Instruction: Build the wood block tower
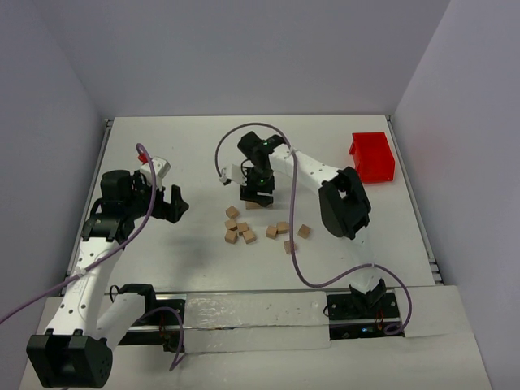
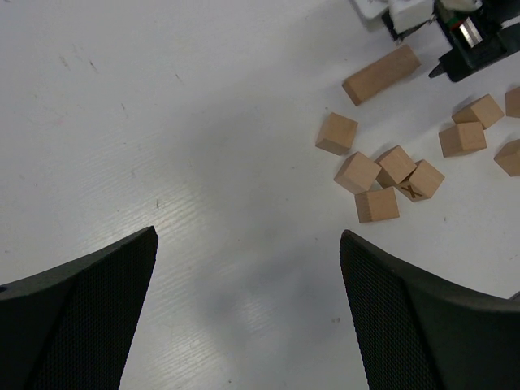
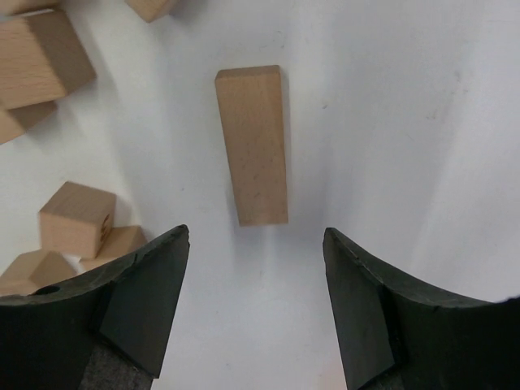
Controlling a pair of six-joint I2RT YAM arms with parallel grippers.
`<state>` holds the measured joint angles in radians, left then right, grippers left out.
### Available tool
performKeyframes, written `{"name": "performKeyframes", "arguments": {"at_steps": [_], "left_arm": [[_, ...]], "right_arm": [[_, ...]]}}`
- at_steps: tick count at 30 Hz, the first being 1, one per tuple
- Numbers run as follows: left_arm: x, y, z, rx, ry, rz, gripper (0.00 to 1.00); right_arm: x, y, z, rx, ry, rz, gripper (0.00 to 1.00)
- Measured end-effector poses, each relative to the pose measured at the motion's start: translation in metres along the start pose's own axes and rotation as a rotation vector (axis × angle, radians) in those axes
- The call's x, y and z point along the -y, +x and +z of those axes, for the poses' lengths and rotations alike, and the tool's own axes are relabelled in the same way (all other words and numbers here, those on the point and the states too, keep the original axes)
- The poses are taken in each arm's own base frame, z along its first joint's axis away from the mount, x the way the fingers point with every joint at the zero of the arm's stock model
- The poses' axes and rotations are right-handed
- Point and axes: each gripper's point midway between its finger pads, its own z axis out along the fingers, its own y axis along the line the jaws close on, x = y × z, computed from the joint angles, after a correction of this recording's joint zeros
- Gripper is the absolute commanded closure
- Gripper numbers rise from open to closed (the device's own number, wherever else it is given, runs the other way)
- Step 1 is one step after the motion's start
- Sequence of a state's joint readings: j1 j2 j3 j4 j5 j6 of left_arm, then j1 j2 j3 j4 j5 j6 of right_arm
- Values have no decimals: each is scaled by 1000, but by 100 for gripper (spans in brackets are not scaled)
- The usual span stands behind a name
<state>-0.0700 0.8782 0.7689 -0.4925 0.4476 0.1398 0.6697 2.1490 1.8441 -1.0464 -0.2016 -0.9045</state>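
Hovering right pincer (image 3: 256, 237), parted and empty, just short of long block (image 3: 252, 146), lying lengthwise straight ahead, centred between jaws. Left pincer (image 2: 248, 236) gaping, empty, farther off.

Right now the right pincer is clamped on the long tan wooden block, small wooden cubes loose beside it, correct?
Not clamped: the right wrist view shows the right pincer open, the long tan wooden block lying flat between its jaws, untouched. The small wooden cubes are loose beside it.
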Motion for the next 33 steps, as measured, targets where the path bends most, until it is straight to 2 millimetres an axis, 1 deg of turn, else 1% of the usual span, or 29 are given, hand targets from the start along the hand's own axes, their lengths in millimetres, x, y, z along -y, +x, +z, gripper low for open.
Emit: {"name": "performKeyframes", "arguments": {"at_steps": [1,3,5,7,8,10,11,12,13,14,17,18,21,23,26,28,32,33], "left_arm": [[1,0,0,1,7,5,1],[3,-1,0,4,23,20,1],[6,-3,1,3,44,34,5],[7,-6,3,-7,65,44,11],[7,-7,6,-25,80,43,14],[9,-17,17,-47,109,57,17],[11,-19,26,-68,122,67,18],[16,-19,36,-92,135,80,18],[21,-17,45,-119,146,94,18],[28,-12,53,-149,158,109,19],[47,11,75,-253,179,156,20],[51,17,81,-285,181,165,22],[49,29,99,-360,161,172,29],[46,31,110,-396,137,177,34],[50,32,127,-428,120,196,39],[55,33,135,-446,123,210,39],[64,37,145,-476,136,226,39],[65,39,147,-484,140,227,39]], "right_arm": [[0,-4,-10,17,9,11,25],[-2,-13,-37,78,29,41,25],[-5,-22,-74,175,62,92,25],[-3,-25,-115,281,113,150,25],[-3,-24,-133,343,144,190,25],[-11,-7,-160,428,184,284,24],[-17,6,-168,452,196,334,24],[-24,19,-171,469,205,386,24],[-30,31,-169,477,211,438,24],[-38,42,-163,473,205,481,24],[-57,66,-132,446,149,592,24],[-63,75,-121,429,127,628,24],[-74,100,-95,385,87,735,24],[-76,111,-87,380,86,784,25],[-76,116,-82,392,94,812,25],[-75,115,-81,403,98,817,24],[-69,114,-81,421,114,817,23],[-68,113,-82,426,119,818,21]]}}
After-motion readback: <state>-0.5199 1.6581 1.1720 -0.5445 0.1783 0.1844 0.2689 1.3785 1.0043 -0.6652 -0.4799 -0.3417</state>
